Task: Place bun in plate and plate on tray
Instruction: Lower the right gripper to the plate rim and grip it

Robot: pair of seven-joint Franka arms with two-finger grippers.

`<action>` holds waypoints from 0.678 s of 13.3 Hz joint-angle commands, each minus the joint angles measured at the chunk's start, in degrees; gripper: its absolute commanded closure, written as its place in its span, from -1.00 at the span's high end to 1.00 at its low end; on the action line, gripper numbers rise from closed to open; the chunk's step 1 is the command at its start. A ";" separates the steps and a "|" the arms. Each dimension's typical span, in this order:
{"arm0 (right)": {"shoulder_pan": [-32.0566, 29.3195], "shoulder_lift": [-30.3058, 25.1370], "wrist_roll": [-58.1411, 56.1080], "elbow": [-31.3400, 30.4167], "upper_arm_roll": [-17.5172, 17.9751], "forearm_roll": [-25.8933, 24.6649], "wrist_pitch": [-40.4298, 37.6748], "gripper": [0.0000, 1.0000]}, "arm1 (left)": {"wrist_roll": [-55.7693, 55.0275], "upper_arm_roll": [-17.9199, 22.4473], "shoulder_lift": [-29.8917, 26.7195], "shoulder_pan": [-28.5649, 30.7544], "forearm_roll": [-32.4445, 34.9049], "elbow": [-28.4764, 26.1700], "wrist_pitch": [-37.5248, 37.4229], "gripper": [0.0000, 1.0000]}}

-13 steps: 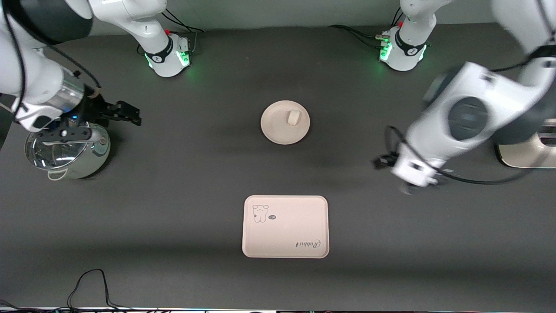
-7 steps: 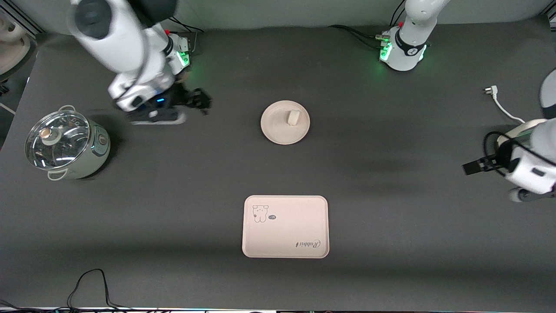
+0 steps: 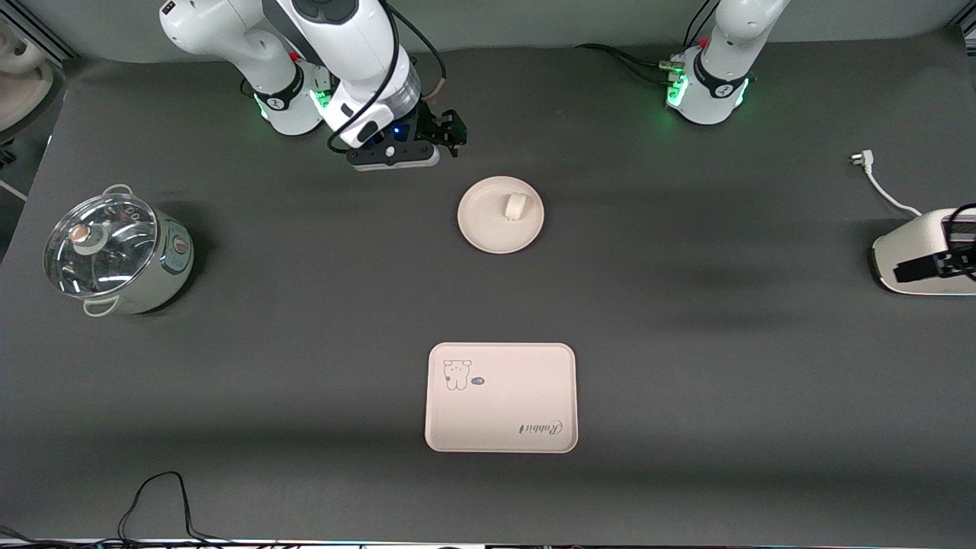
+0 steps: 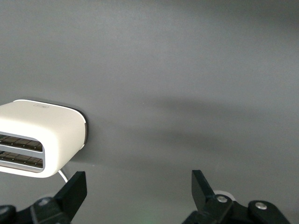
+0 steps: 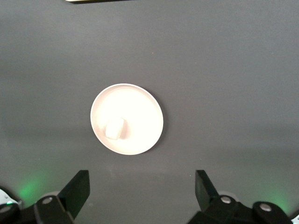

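Both arms have swung since a second ago: your right arm has left the pot and come in toward its base, and your left arm has pulled out to its own end of the counter. Plate, bun and tray lie just where they were.

You see the dark counter (image 3: pixel 686 396) bare across most of its middle. At the right arm's end stands the pot (image 3: pixel 114 255), glass lid on, well apart from everything else. At the left arm's end sits a white toaster (image 3: pixel 903 248), cut off by the front view's edge; the left wrist view shows its two slots. Its cord and plug (image 3: pixel 860 158) trail farther from the camera.

Nearest the camera lies the tray (image 3: pixel 501 397), empty. Farther off, near mid-counter, lies the plate (image 3: pixel 501 214), well apart from the tray, with bare counter between them. The bun (image 3: pixel 515 205) rests in the plate, off centre.

Your right gripper (image 3: pixel 450 131) hangs over the counter between its base and the plate, fingers (image 5: pixel 78 189) spread wide, holding nothing. Your left gripper (image 3: pixel 934 263) hangs over the toaster, mostly out of the front view, fingers (image 4: pixel 74 189) also spread and empty.
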 commanded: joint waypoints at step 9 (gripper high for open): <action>5.88 14.94 -1.70 -18.88 -0.37 2.02 40.12 1.00 | 10.04 46.12 -17.94 -37.80 -16.12 -11.59 6.98 1.00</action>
